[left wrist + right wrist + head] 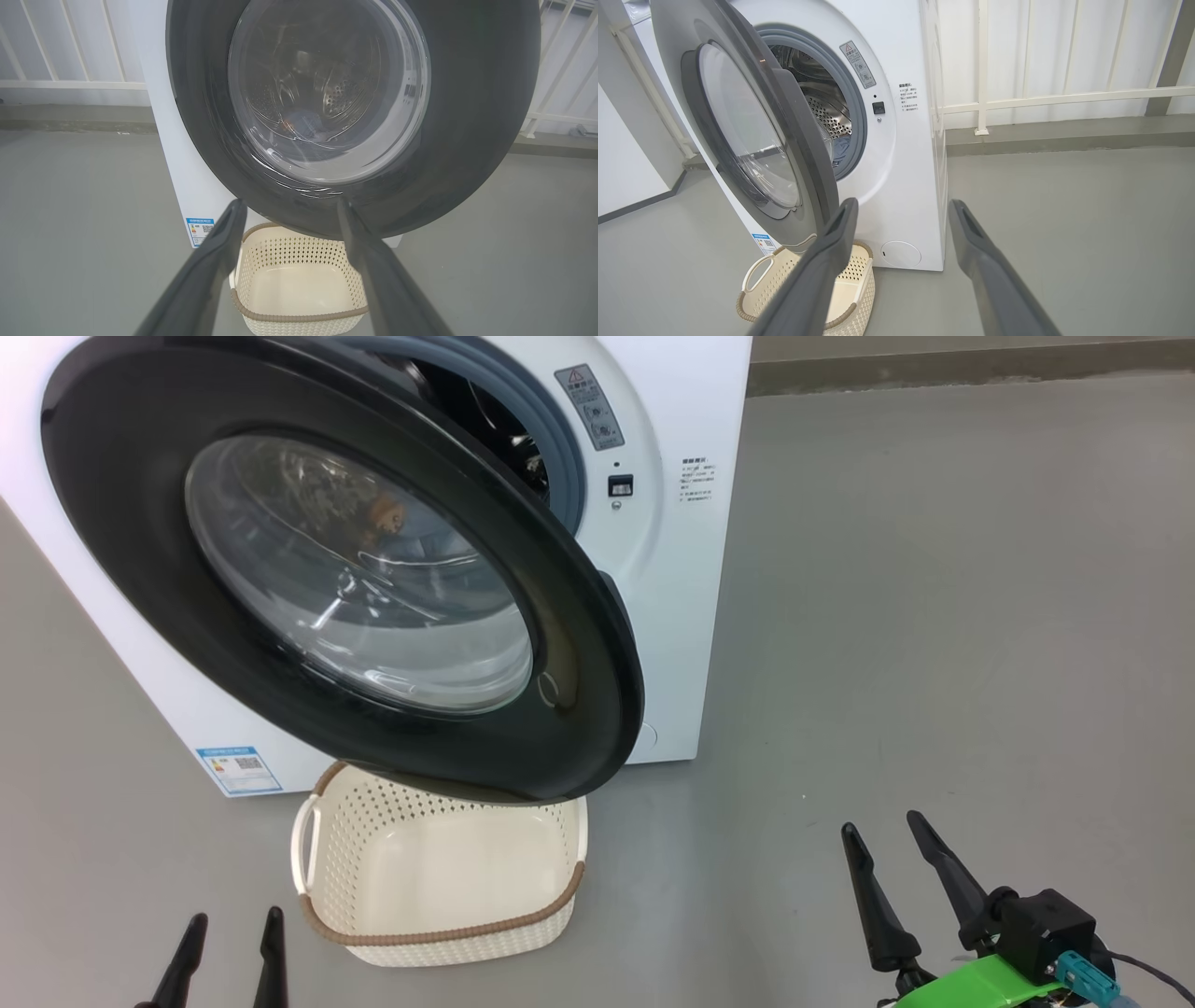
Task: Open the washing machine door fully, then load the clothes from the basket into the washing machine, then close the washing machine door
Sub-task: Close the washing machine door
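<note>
Head view: basket (448, 935) empty, clothes (385, 513) inside the washing machine (672, 616), the washing machine door (121, 495) half open above the basket, left hand (235, 917) and right hand (881, 823) both spread and empty, so best press flat on the black rim's free edge until it latches

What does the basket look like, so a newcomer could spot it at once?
Find the big white washing machine with its round black-rimmed door open. On the grey floor under that door's lower edge sits the basket. It is small, cream-white, perforated, with a brown woven-look rim, and empty.
</note>
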Robot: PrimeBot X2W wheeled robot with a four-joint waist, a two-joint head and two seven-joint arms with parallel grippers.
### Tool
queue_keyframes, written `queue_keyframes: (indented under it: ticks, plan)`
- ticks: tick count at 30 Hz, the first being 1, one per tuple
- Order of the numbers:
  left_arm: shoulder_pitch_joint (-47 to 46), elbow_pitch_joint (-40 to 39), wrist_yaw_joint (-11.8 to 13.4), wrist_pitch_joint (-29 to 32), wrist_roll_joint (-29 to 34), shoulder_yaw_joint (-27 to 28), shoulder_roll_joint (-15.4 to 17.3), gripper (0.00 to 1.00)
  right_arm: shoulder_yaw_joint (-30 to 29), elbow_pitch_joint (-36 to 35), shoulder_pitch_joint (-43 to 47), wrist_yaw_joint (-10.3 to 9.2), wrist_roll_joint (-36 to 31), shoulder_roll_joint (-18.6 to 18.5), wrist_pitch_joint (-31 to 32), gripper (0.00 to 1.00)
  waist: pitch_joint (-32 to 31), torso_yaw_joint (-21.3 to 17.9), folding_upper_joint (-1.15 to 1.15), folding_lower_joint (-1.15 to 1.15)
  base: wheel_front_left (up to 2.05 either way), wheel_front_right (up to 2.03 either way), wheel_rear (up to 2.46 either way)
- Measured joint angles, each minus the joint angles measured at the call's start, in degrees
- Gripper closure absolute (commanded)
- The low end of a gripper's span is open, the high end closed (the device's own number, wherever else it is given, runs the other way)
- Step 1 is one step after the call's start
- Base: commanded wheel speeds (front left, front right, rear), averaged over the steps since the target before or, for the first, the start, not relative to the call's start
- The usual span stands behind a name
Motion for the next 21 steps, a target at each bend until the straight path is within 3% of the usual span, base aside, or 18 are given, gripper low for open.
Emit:
queue_keyframes:
  ticks: [16, 17, 18, 19, 21]
  plan:
    - [-0.2, -0.7, 0.0, 0.0, -0.1, -0.1, -0.6, 0.0, -0.3, 0.1, 0.0, 0.0, -0.3, 0.0, 0.0, 0.0, 0.5, 0.6, 0.0, 0.0, 0.0, 0.0, 0.0]
    - [-0.2, -0.8, 0.0, 0.0, -0.1, -0.1, -0.6, 0.0, -0.3, 0.1, 0.0, -0.01, -0.3, 0.0, 0.0, 0.13, 0.5, 0.6, 0.0, 0.0, 0.0, 0.0, 0.0]
    - [-0.2, -0.8, 0.0, 0.0, -0.1, -0.1, -0.6, 0.0, -0.3, 0.2, 0.0, 0.0, -0.3, 0.0, 0.0, 0.6, 0.5, 0.6, 0.0, 0.0, 0.0, 0.0, 0.0]
    - [-0.2, -0.8, 0.0, 0.0, -0.1, -0.1, -0.6, 0.0, -0.3, 0.3, 0.0, 0.0, -0.3, 0.0, 0.0, 1.0, 0.5, 0.7, 0.0, 0.0, 0.0, 0.0, 0.0]
    - [-0.2, -0.8, 0.0, 0.0, -0.2, 0.0, -0.6, 0.0, -0.3, 0.3, 0.0, 0.0, -0.3, 0.0, 0.0, 1.0, 0.6, 0.7, 0.0, 0.0, 0.0, 0.0, 0.0]
